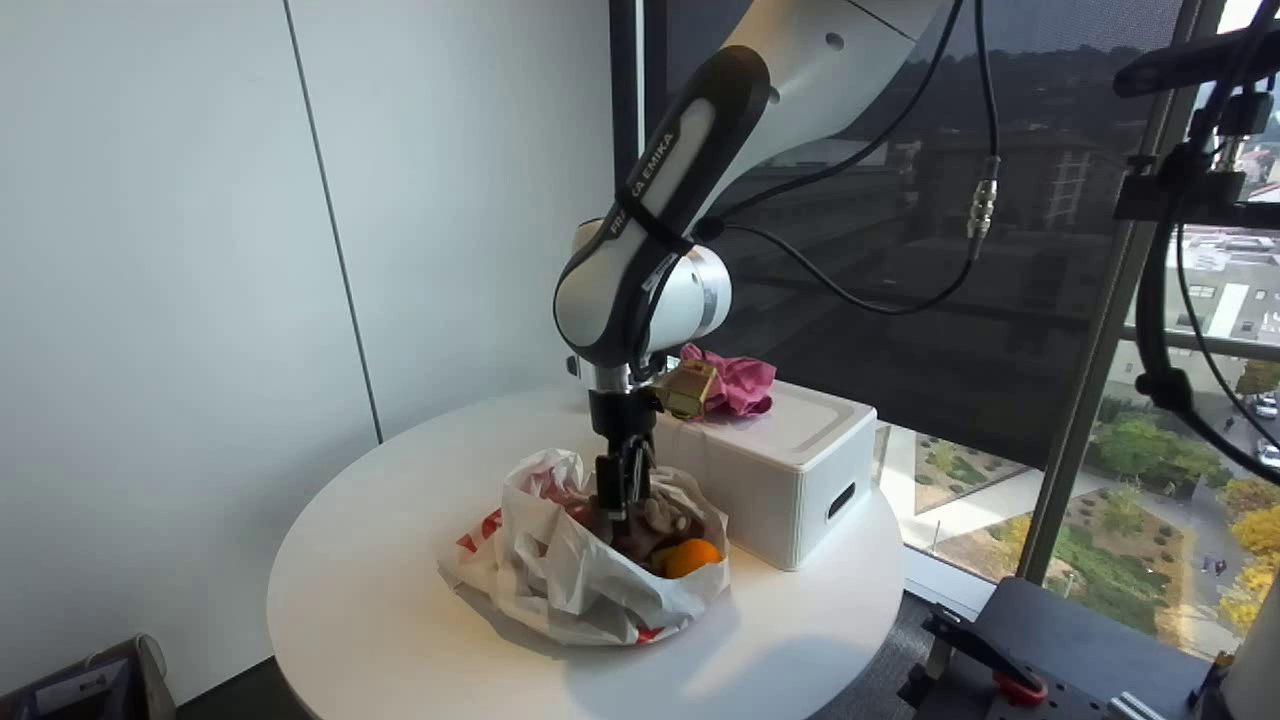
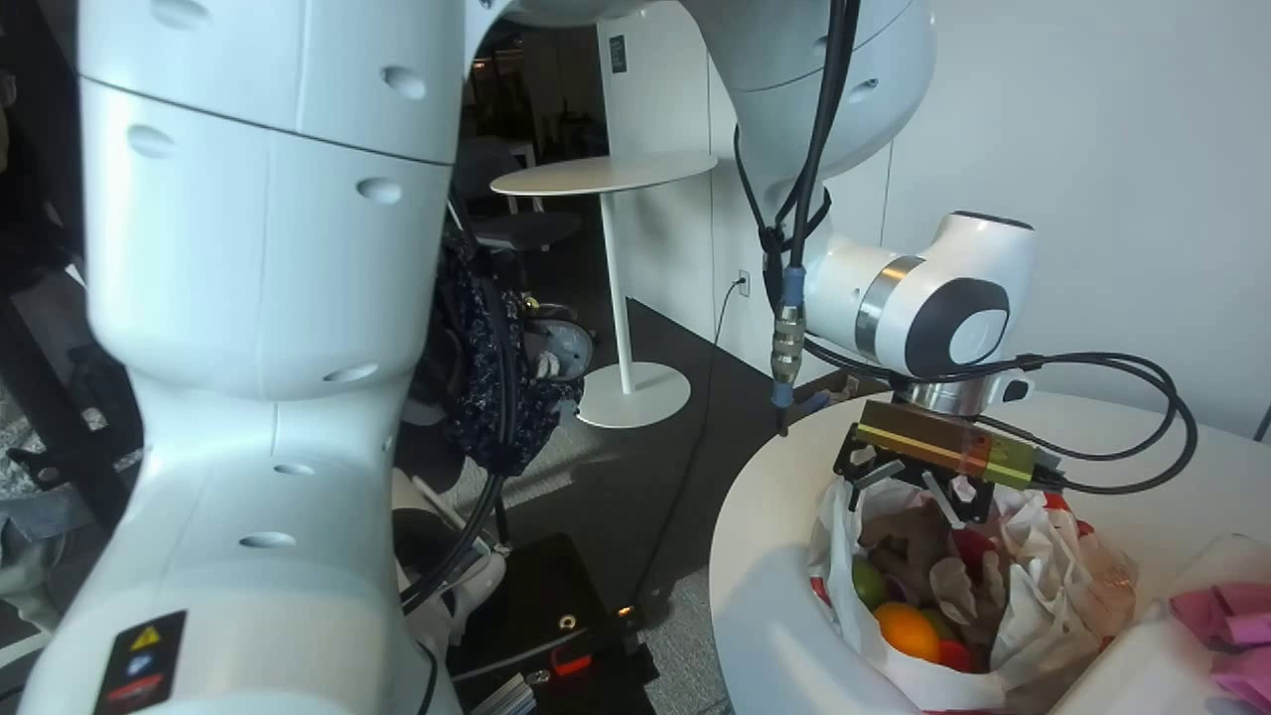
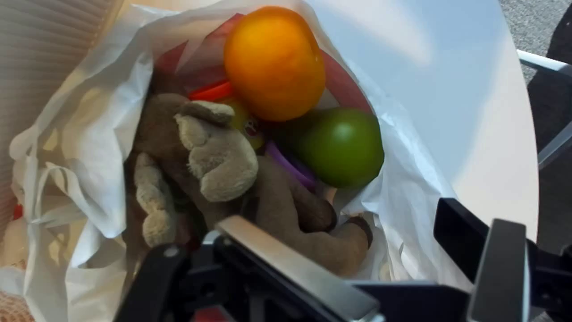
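Note:
My gripper (image 1: 620, 512) points down into the opening of a crumpled white plastic bag (image 1: 570, 590) with red print. In the wrist view the gripper (image 3: 375, 255) has its fingers spread apart. A brown plush toy's leg (image 3: 321, 243) and the bag's wall (image 3: 402, 223) show beyond and between them; whether they touch the fingers I cannot tell. The plush (image 2: 958, 586) lies in the bag with an orange fruit (image 3: 275, 62), a green fruit (image 3: 344, 150), a yellow-green piece with a sticker (image 3: 245, 123) and a purple rim (image 3: 290, 166). The fingertips are hard to make out in an exterior view against the bag's contents.
The bag stands on a round white table (image 1: 370, 570). A white box (image 1: 835, 490) with a handle slot is close beside the bag, with pink crumpled material (image 1: 740, 385) on its lid. Looped cables (image 2: 1122, 367) hang from the wrist. A pale wall (image 1: 180, 250) stands behind the table.

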### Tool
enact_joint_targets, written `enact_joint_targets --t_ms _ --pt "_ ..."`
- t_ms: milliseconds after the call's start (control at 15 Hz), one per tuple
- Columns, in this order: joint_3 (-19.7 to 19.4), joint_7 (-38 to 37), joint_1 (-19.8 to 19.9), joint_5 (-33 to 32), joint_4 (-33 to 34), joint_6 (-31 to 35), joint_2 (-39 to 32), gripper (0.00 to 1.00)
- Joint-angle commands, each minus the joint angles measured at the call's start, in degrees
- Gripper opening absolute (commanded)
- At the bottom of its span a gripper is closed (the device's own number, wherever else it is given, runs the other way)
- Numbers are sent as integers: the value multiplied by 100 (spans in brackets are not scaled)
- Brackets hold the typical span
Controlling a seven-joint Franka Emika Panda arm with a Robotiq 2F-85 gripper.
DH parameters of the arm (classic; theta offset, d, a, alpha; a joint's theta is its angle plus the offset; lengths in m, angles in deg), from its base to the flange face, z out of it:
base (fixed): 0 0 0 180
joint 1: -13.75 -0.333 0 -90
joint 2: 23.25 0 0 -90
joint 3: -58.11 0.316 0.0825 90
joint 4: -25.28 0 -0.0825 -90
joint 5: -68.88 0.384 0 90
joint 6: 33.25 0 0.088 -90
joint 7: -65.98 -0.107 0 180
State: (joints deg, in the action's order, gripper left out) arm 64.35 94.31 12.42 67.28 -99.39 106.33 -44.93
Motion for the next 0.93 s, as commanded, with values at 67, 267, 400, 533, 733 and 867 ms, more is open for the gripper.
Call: enact_joint_targets --t_ms 67,267,400,533,733,867 --pt "90 13 -7 -297 475 391 -562 100" --pt "-46 -40 -45 -790 636 688 -849 100" --pt "-93 -32 -12 -1006 716 793 -1014 100" --pt "-98 -24 30 -1102 767 872 -1147 100" --pt "-133 1 41 -1286 836 998 -1322 74" --pt "-130 -20 29 -1375 867 1056 -1370 58"
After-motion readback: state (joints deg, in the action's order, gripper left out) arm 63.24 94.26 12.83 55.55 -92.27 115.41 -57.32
